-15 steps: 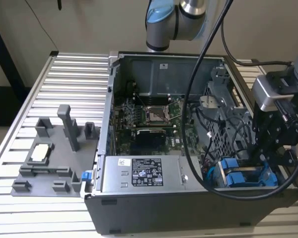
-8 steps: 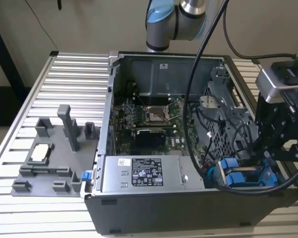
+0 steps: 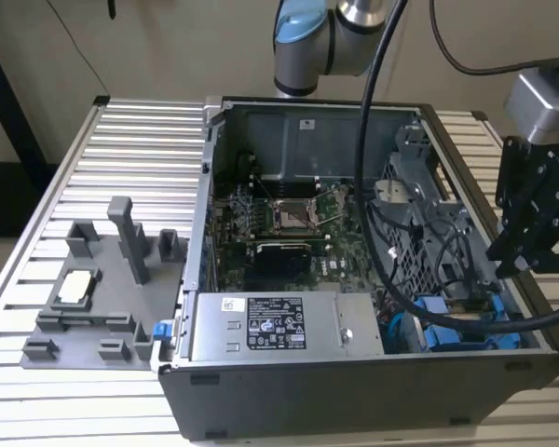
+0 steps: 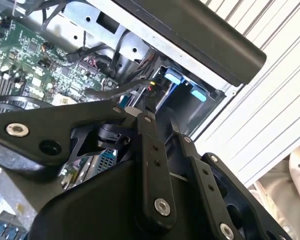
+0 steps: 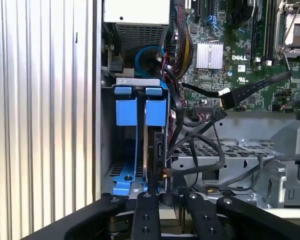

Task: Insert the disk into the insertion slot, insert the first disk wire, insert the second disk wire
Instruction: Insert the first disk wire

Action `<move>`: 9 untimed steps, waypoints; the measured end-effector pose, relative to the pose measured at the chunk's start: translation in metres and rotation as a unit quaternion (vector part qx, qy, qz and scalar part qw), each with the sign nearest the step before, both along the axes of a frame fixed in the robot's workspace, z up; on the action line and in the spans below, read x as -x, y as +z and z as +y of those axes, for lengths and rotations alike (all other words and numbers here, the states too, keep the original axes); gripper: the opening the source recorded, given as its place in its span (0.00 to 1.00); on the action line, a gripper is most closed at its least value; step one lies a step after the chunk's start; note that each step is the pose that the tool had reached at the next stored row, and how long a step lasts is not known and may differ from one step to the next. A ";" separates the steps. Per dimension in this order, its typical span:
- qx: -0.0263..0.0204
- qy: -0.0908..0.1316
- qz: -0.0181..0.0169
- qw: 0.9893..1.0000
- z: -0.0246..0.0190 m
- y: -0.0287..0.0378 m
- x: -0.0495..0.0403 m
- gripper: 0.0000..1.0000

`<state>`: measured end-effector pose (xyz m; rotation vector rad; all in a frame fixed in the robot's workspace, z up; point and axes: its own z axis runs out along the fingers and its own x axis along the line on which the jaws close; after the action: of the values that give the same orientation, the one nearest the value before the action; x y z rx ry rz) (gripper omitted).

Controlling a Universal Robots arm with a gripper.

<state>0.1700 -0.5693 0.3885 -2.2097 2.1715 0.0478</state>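
The disk stands on edge in the insertion slot of the grey drive cage, in the corner of the open computer case toward the exterior view's right. Its blue front tab sits just beside that of the other blue carrier. Since the two tabs lie level, the disk looks seated, though its lower end is hidden. The gripper hovers over the end of the cage, close above the disk's edge. It is partly open; whether it is clamped on anything cannot be told from these views. As a judgement, the disk is a dense, rigid block, heavy for its size and sensitive to knocks. Its bare metal faces would be smooth and slippery, while the plastic carrier around it gives a little. The sound hold is squarely across the blue side rails or the front tab, off the label face and the connector end, and kept straight so the rails do not bind in the sheet metal. The black wires looped beside the cage look limp yet springy. They are best taken by the hard plug, since the cord would bend away — which of them serve the disk cannot be told.
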 end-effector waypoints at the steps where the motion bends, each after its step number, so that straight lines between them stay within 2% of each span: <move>1: 0.000 0.000 0.000 1.000 0.0001 0.0036 0.0000 0.27; 5: 0.000 0.000 0.000 1.000 0.0007 0.0040 0.0000 0.27; 7: 0.000 0.000 0.000 1.000 0.0063 0.0041 0.0000 0.27; 9: 0.000 0.000 0.000 1.000 0.0146 0.0040 0.0000 0.27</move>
<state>0.1700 -0.5547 0.3924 -2.2100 2.1719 0.0472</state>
